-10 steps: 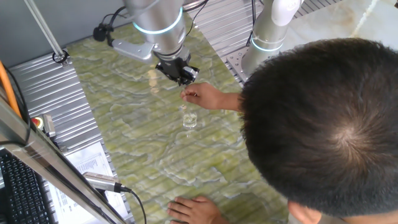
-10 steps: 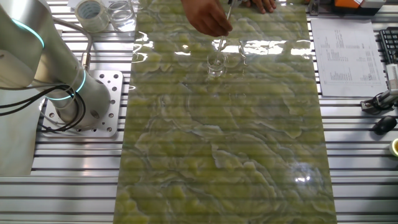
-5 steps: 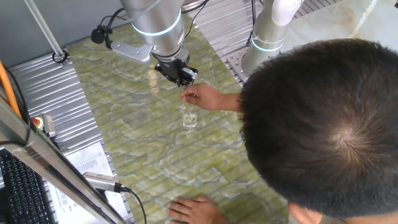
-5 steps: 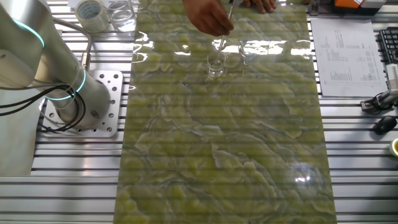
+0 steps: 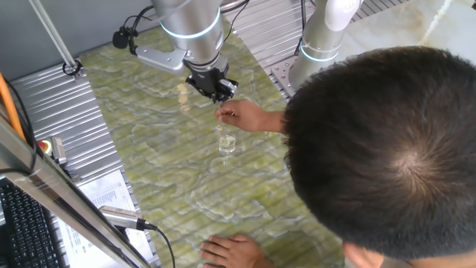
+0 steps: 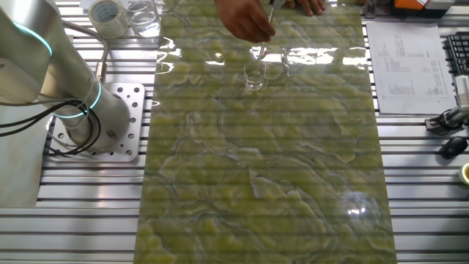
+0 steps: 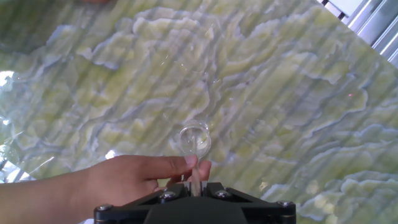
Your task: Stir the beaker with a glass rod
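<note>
The beaker (image 5: 227,143) is a small clear glass cylinder standing on the green marbled tabletop; it also shows in the other fixed view (image 6: 254,75) and in the hand view (image 7: 194,138). My gripper (image 5: 219,95) hangs above it and is shut on the top of the glass rod (image 5: 222,123), which runs down into the beaker. In the hand view the gripper (image 7: 194,185) clamps the rod (image 7: 194,167) right over the beaker's mouth. A person's hand (image 7: 134,177) pinches the rod just below my fingers. In the other fixed view the rod (image 6: 262,40) is faint and the gripper is mostly out of frame.
The person's head (image 5: 387,149) fills the near right, and the other hand (image 5: 230,249) rests on the front edge. A larger glass vessel (image 6: 143,16) and a tape roll (image 6: 108,13) stand beside the mat. A second arm's base (image 6: 110,117) and papers (image 6: 407,66) flank it.
My arm holds still over the beaker. The beaker and the person's hand stay where they were.
</note>
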Motion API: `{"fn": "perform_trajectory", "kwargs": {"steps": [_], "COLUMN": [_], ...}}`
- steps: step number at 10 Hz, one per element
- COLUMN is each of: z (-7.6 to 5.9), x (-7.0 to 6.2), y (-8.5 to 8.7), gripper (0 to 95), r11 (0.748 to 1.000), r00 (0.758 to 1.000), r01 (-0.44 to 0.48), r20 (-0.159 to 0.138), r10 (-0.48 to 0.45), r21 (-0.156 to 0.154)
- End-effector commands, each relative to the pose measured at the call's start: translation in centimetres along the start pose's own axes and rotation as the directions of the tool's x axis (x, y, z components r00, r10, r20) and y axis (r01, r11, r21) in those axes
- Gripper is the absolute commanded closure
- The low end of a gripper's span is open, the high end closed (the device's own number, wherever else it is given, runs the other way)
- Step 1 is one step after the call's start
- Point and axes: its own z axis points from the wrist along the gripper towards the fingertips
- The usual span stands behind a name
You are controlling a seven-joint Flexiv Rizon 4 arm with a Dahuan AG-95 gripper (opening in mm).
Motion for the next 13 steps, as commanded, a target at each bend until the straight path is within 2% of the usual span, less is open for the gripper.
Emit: {"fn": "perform_trajectory", "kwargs": {"steps": [1,6,7,8,11,13], "z": [0.02,0.03,0.03,0.03,0.03,0.03], "x": [0.05,0.06,0.06,0.06,0.06,0.06], "y": [0.02,0.02,0.02,0.02,0.02,0.02], "gripper": [95.0,95.0,76.0,76.0,19.0,19.0], "r11": [1.000,1.000,0.999,0.999,0.998,0.998], "r00": [1.000,1.000,0.999,0.999,0.998,0.998], "r01": [0.002,0.025,0.032,0.035,0.062,0.066], "r20": [0.002,0.005,0.005,0.005,0.004,0.007], "r10": [-0.002,-0.025,-0.032,-0.035,-0.062,-0.066], "r21": [0.005,0.008,0.008,0.008,0.006,0.003]}}
